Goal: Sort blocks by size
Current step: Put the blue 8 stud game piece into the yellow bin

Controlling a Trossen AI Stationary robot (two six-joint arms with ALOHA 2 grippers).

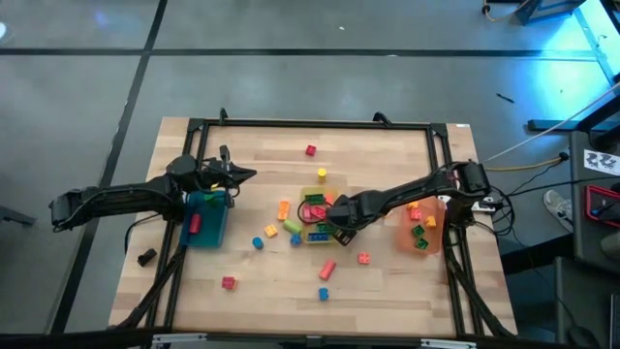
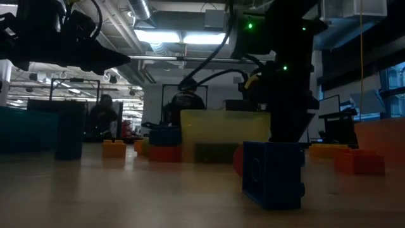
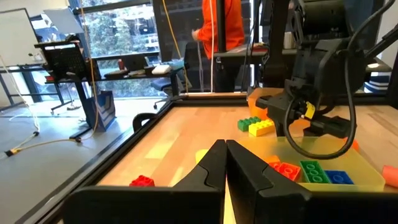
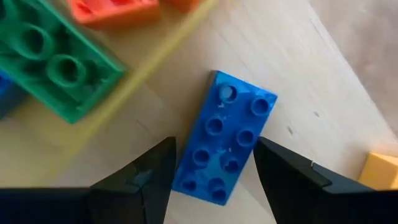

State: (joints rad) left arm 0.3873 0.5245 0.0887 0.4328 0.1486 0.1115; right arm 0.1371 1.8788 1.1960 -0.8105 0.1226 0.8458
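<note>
Table: a wooden top carrying three bins and many scattered blocks; the work is happening near its middle.
Bins: the blue bin is sitting on the left side under the left arm, the yellow bin in the middle, the orange bin on the right side; each is already holding a few blocks.
Right gripper: it is hanging low over the table just beside the yellow bin, its jaws standing about half open with one finger on each long side of the blue block, and the wrist view shows a gap at each side, so nothing is gripped yet.
Left gripper: it is waiting above the blue bin with its jaws pressed fully together, holding nothing.
Blue block: a two-by-four studded brick lying flat on the wood, tilted a little against the line of the jaws, near the yellow bin's edge.
Step in hand: judged from these views, the right arm is lining up to grasp the blue block.
Doing it well: the wrist should be turning slightly so the fingers are meeting the long sides squarely, then lowering until the tips are beside the block's walls, not its studs.
Watch for: the yellow bin's rim and the green block are lying close, so a crooked closing could be nudging them.
</note>
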